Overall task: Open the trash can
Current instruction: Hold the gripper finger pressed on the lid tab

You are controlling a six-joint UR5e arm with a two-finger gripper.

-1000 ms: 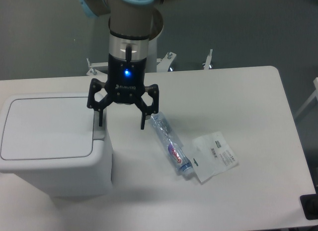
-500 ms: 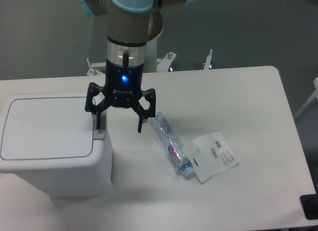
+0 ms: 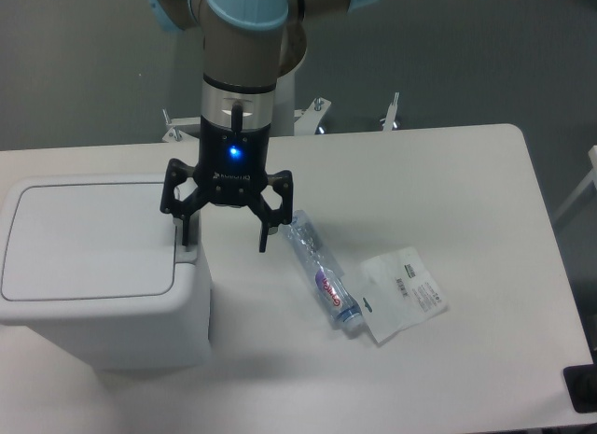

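Note:
The trash can (image 3: 103, 308) is a large white boxy bin at the left of the table, with its flat lid (image 3: 89, 238) shut. A grey push-button strip (image 3: 187, 254) runs along the lid's right edge. My gripper (image 3: 224, 243) is open and empty, pointing down. Its left finger (image 3: 185, 231) stands right over the button strip, touching it or nearly so. Its right finger (image 3: 265, 234) hangs over the table beside the bin.
A clear plastic tube with a red label (image 3: 322, 278) lies on the table right of the gripper. A white packet (image 3: 403, 289) lies next to it. The table's right edge (image 3: 550, 257) is far off.
The gripper has barely moved, its left finger still over the button strip. The lid stays shut.

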